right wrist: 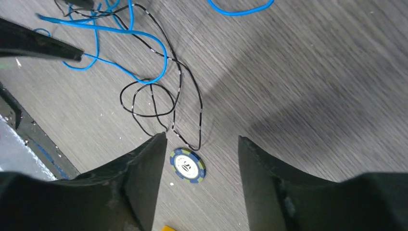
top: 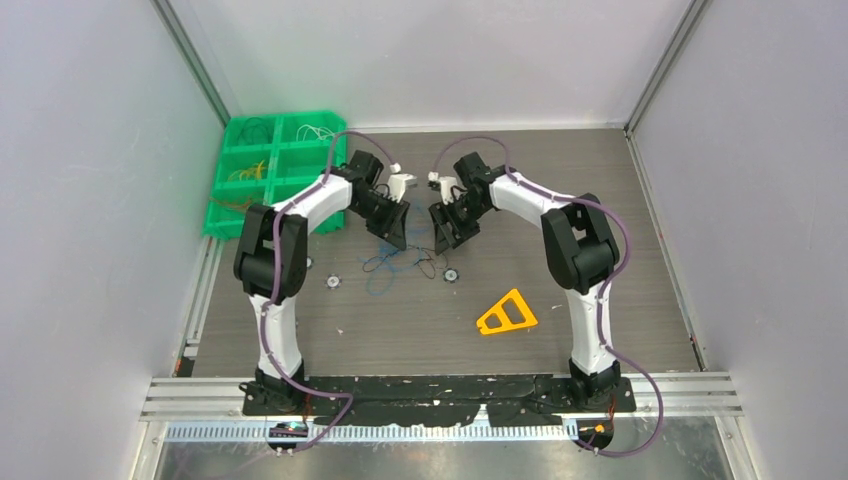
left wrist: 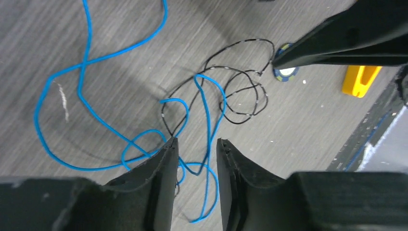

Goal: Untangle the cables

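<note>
A tangle of thin cables (top: pixel 395 264) lies on the dark table between my two grippers. In the left wrist view a long blue cable (left wrist: pixel 110 54) loops across a black cable (left wrist: pixel 250 40). My left gripper (left wrist: pixel 197 142) is open, low over the tangle, with blue strands lying on the table between its fingers (left wrist: pixel 163 163). My right gripper (right wrist: pixel 202 139) is open and empty just past the end loops of the black cable (right wrist: pixel 200 115), which crosses the blue cable (right wrist: pixel 125 30). In the top view the left gripper (top: pixel 396 236) and right gripper (top: pixel 446 236) face each other closely.
A green compartment bin (top: pixel 225 215) holding more thin wires stands at the back left. A yellow triangular piece (top: pixel 507 314) lies to the right front. A blue poker chip (right wrist: pixel 186 165) sits under the right gripper; another chip (top: pixel 333 282) lies left of the tangle.
</note>
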{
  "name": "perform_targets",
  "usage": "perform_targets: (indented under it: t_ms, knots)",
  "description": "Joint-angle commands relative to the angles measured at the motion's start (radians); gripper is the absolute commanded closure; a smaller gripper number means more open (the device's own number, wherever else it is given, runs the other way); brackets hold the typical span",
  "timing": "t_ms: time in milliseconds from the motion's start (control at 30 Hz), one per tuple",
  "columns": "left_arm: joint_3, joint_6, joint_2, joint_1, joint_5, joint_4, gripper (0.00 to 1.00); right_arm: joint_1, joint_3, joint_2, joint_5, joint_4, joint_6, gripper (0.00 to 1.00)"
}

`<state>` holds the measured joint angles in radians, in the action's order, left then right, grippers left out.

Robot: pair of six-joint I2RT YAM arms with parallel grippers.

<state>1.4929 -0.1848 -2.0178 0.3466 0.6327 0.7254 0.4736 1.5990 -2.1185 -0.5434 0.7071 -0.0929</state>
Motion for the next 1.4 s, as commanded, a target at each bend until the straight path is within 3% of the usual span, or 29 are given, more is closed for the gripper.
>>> perform_targets:
  t_ms: [0, 100, 267, 433, 467, 633, 867, 1033, 1367]
  knots:
    - [0.020, -0.033, 0.086, 0.008, 0.072, 0.056, 0.82, 0.033, 0.024, -0.024, 0.066, -0.037, 0.020, 0.46]
    - [0.017, -0.064, 0.227, 0.008, 0.139, 0.063, 1.00, 0.041, 0.009, -0.035, 0.091, -0.038, 0.016, 0.54]
    - [0.086, -0.044, 0.447, 0.006, 0.167, 0.090, 1.00, 0.061, -0.019, -0.055, 0.150, -0.039, -0.015, 0.63]
    - [0.249, -0.016, 0.548, -0.023, 0.166, 0.140, 1.00, 0.063, -0.020, -0.079, 0.190, -0.004, -0.058, 0.92]
    - [0.277, 0.001, 0.565, -0.038, 0.165, 0.122, 1.00, 0.063, -0.024, -0.078, 0.200, 0.005, -0.063, 0.93]
    - [0.417, 0.104, 0.616, -0.116, 0.147, -0.011, 1.00, 0.062, -0.066, -0.035, 0.247, 0.024, -0.105, 0.95]
    - [0.569, 0.115, 0.617, -0.128, 0.079, -0.050, 1.00, 0.042, -0.161, 0.063, 0.213, 0.063, -0.157, 0.95]
    - [0.487, 0.075, 0.636, -0.167, -0.071, -0.046, 1.00, 0.012, -0.174, 0.133, 0.120, 0.077, -0.160, 0.94]
    - [0.195, 0.097, 0.669, -0.397, -0.036, -0.174, 1.00, -0.002, -0.172, 0.198, 0.064, 0.093, -0.177, 0.95]
